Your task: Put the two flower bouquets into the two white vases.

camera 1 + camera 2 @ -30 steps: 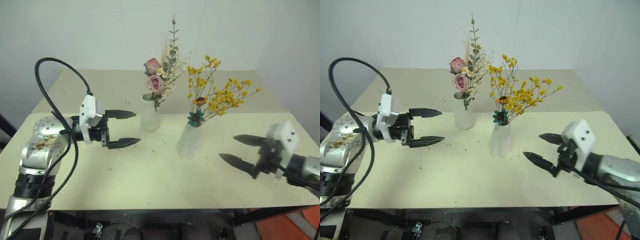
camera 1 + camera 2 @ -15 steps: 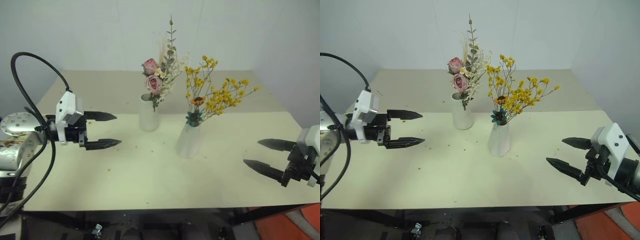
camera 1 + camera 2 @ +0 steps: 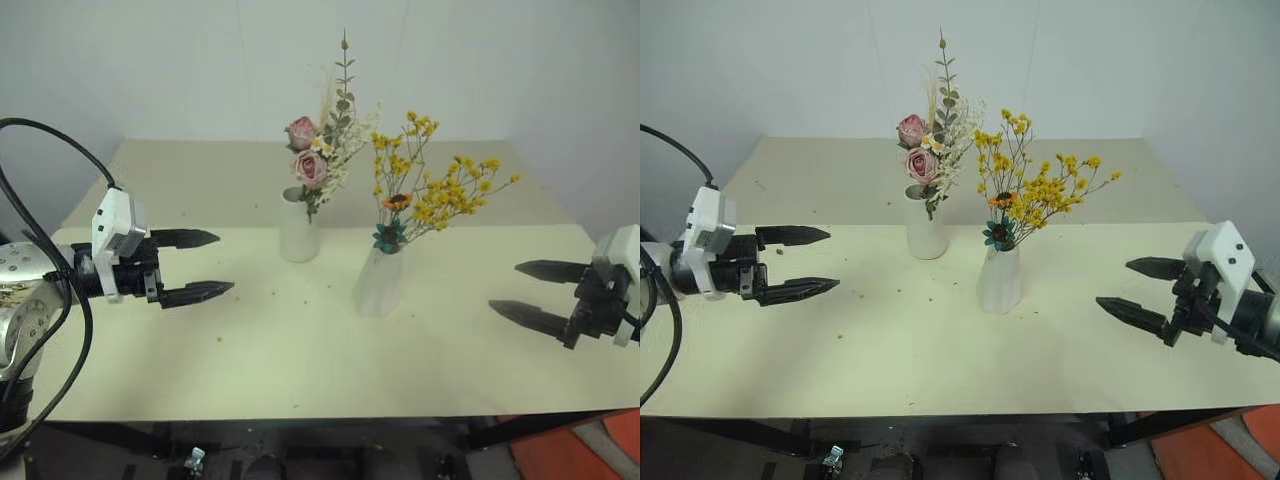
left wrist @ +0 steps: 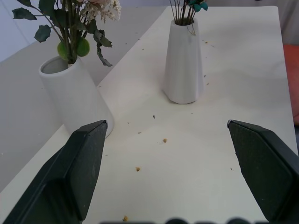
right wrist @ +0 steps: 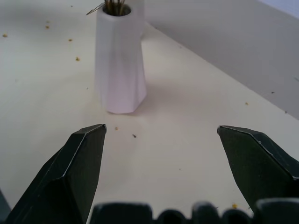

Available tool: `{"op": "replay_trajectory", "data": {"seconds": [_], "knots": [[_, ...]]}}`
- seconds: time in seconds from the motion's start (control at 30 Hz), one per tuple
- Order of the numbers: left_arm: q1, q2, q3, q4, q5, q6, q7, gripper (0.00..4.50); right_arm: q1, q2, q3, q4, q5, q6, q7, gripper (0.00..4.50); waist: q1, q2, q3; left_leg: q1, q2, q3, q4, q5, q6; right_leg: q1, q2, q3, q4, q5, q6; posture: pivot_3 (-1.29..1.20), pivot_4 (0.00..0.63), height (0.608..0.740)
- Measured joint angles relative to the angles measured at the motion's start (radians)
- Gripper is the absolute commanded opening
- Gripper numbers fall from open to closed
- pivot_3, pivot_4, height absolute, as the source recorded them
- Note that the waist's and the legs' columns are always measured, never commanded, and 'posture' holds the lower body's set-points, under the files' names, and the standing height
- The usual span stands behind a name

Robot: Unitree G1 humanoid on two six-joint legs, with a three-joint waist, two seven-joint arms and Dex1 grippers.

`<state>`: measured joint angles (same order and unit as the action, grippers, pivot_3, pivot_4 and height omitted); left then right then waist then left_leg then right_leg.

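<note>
Pale grey walls back a cream rectangular bench that I view from above. On it stand two matte white tapered vases, upright and near each other: the farther one holds the dusty-pink rose bouquet with grey-green leaves, the nearer one the bouquet of small yellow-orange blossoms on thin stems. Both bouquets stand stems-down in their vases, so I judge the task complete. My left pincer hangs over the bench's left side, jaws spread wide and empty, pointing toward the vases; my right pincer mirrors it at the right edge, likewise wide and empty. Each is well apart from the vases, the left nearer the rose vase, the right nearer the yellow one. Small crumbs dot the bench.
</note>
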<state>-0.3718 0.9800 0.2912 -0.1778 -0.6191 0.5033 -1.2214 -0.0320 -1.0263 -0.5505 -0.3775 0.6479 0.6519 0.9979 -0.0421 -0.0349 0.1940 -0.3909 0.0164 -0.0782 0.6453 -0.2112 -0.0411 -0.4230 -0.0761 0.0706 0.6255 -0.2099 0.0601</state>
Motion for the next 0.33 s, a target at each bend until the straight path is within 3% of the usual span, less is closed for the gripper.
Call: {"op": "replay_trajectory", "data": {"seconds": [0.33], "knots": [[0.029, -0.087, 0.022, 0.038, 0.021, -0.126, 0.034, 4.5, -0.046, -0.023, -0.011, -0.018, 0.003, 0.014, -0.021, 4.46, 0.0, 0.0, 0.0, 0.001, 0.0, 0.0, 0.0, 0.0, 0.0, 0.001, 0.0, 0.0, 0.001, 0.0, 0.0, 0.0, 0.15, 0.74]]}}
